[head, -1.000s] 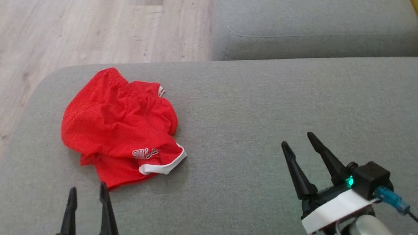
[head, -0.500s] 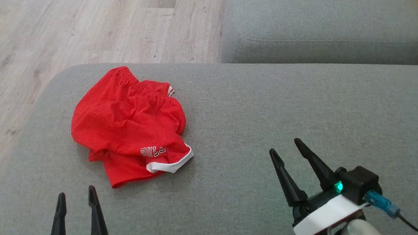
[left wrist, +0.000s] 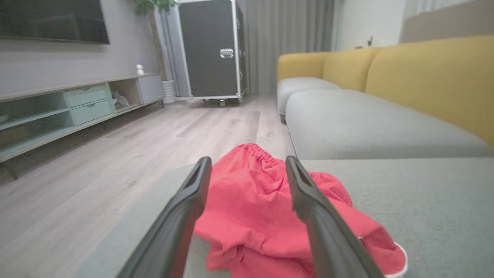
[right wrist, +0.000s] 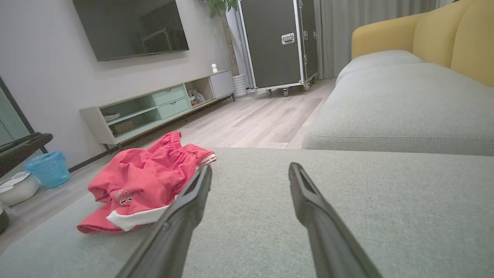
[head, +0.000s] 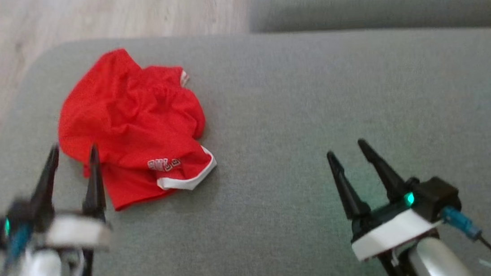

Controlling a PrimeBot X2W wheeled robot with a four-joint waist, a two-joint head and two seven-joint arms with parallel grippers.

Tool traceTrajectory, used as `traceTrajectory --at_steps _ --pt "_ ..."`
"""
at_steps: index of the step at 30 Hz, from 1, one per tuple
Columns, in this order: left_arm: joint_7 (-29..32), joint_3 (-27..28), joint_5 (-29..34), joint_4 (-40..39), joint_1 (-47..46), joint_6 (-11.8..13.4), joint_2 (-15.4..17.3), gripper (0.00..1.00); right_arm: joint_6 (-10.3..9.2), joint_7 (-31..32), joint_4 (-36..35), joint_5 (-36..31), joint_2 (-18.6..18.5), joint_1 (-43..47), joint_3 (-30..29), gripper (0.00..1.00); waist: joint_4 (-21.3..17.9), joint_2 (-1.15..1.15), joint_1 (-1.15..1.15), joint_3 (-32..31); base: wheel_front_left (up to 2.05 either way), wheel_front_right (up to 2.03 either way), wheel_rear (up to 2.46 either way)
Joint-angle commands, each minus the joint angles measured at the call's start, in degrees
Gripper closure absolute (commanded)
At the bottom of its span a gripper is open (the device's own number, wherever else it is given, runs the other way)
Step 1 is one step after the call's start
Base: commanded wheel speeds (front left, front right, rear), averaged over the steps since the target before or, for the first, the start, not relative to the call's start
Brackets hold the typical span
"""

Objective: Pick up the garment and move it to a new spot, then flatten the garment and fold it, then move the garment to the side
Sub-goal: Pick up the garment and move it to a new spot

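Garment [head: 129,126] lies just ahead of the left gripper [head: 73,149], whose fingers stand wide and empty, crumpled at the left end of the grey cushion [head: 278,107]. The right gripper [head: 346,148], equally wide, hovers well apart.

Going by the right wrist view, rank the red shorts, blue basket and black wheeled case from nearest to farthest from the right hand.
1. Red shorts: on the grey cushion, just left of the right hand.
2. Blue basket: on the floor, far left.
3. Black wheeled case: across the room.
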Motion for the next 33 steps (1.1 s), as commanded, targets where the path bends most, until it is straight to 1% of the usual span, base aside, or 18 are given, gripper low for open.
traceTrajectory --at_steps 1,2,3,6,9,12,15,20,22,25,28,29,33 --pt "2.74 -0.85 -0.82 0.05 -6.66 -0.31 3.63 0.00 -0.04 -0.63 -2.41 -0.69 -0.27 -3.61 0.41 0.00 -1.15 0.00 -0.01 3.85 0.00 0.00 0.00" --pt "5.04 -2.91 -1.99 1.36 -9.19 -0.31 5.41 0.00 -0.04 -0.63 -2.48 -0.99 -0.27 -3.97 0.10 0.00 -1.40 0.00 -0.01 4.88 0.00 0.00 0.00" --pt "9.94 -7.41 -5.03 4.00 -14.09 -0.32 9.12 0.00 -0.04 -0.63 -2.75 -1.28 -0.27 -4.70 -0.73 0.00 -1.99 0.00 -0.01 6.94 0.00 0.00 0.00" --pt "17.06 -14.00 -10.13 7.65 -20.72 -0.33 14.54 0.00 -0.04 -0.63 -3.24 -1.81 -0.27 -6.01 -1.56 0.00 -3.03 0.00 -0.01 9.85 0.00 0.00 0.00" --pt "21.99 -19.19 -14.35 11.16 -26.17 -0.33 19.13 0.00 -0.04 -0.63 -3.65 -2.16 -0.27 -7.25 -2.01 0.00 -4.15 0.00 -0.01 12.16 0.00 0.00 0.00" --pt "25.29 -22.01 -17.51 15.33 -30.18 -0.33 21.86 0.00 -0.04 -0.63 -4.05 -2.32 -0.27 -8.13 -2.39 0.00 -5.18 0.00 -0.01 14.00 0.00 0.00 0.00" --pt "26.62 -23.95 -19.38 19.61 -32.87 -0.33 23.30 0.00 -0.04 -0.63 -4.22 -2.57 -0.27 -8.71 -2.70 0.00 -6.13 0.00 -0.01 15.19 0.00 0.00 0.00" --pt "26.23 -25.33 -21.85 26.03 -35.35 -0.33 23.40 0.00 -0.04 -0.63 -4.36 -2.89 -0.27 -9.07 -3.33 0.00 -7.15 0.00 -0.01 15.80 0.00 0.00 0.00" --pt "24.92 -25.88 -22.46 27.54 -35.87 -0.34 23.27 1.00 -0.04 -0.63 -4.35 -2.91 -0.27 -9.14 -3.48 0.00 -7.43 0.00 -0.01 15.70 0.00 0.00 0.00" --pt "20.36 -26.31 -24.26 27.88 -36.09 -0.34 22.86 1.00 -0.04 -0.63 -4.14 -2.65 -0.27 -9.01 -3.65 0.00 -7.73 0.00 -0.01 14.84 0.00 0.00 0.00" --pt "14.89 -26.46 -24.90 27.86 -36.39 -0.34 23.28 1.00 -0.04 -0.63 -3.79 -2.15 -0.27 -8.69 -3.65 0.00 -7.95 0.00 -0.01 13.41 0.00 0.00 0.00" --pt "14.89 -26.46 -24.90 27.86 -36.39 -0.34 23.28 1.00 -0.04 -0.63 -3.79 -2.15 -0.27 -8.69 -3.65 0.00 -7.95 0.00 -0.01 13.41 0.00 0.00 0.00" --pt "5.74 -24.99 -25.11 27.00 -37.29 -0.32 23.27 1.00 -0.04 -0.63 -3.30 -1.49 -0.27 -8.09 -3.40 0.00 -8.12 0.00 -0.01 10.76 0.00 0.00 0.00"
